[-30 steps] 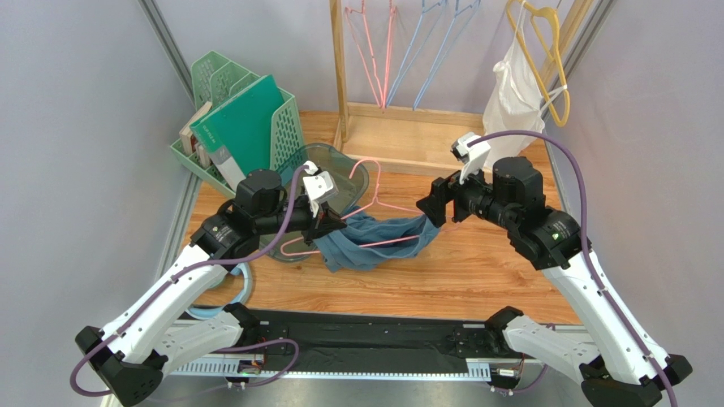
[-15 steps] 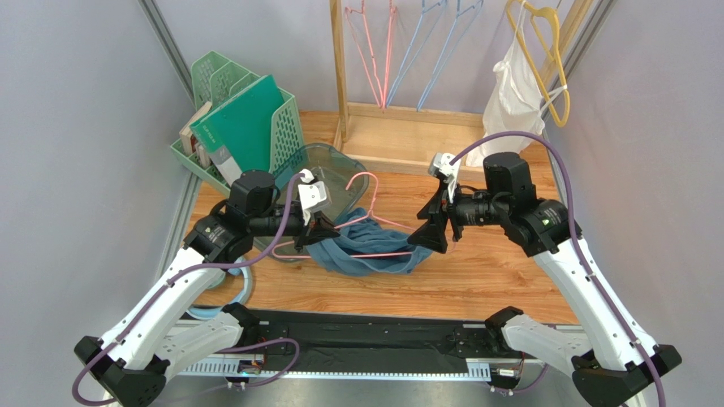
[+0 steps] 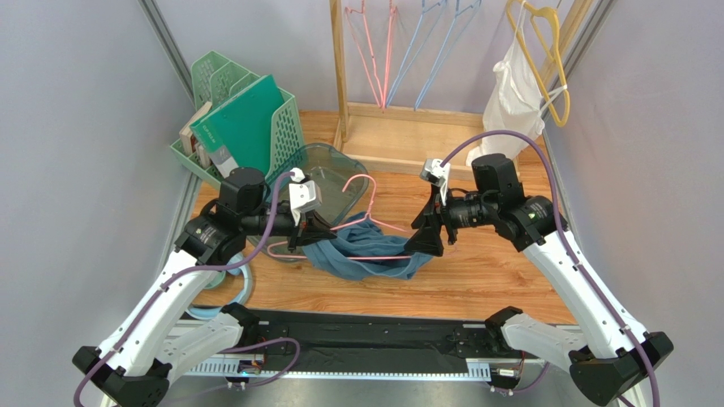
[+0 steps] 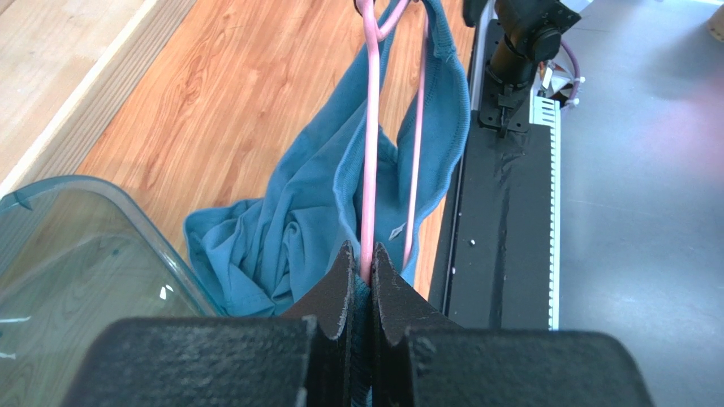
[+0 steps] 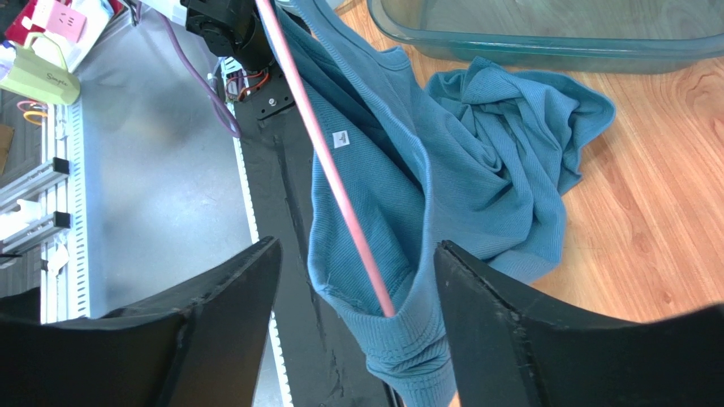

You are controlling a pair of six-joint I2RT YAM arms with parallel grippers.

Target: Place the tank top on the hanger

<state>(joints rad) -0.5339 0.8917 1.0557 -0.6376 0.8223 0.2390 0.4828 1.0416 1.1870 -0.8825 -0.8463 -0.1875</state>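
Hanger hung over the desk between both pincers, tank top draped from it onto the wood. Left wrist: left pincer pressed together on the pink wire. Right wrist: right pincer spread wide — hanger tip and cloth between its fingers.

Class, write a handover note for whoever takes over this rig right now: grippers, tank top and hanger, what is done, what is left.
Left gripper: shut on the thin pink wire hanger.
Right gripper: open, jaws either side of the hanger's far end.
Crumpled blue-teal fabric tank top: partly draped over that end, rest bunched on the wooden table.
Done: one hanger end inside the fabric.
Left: probably seat both straps on the hanger.
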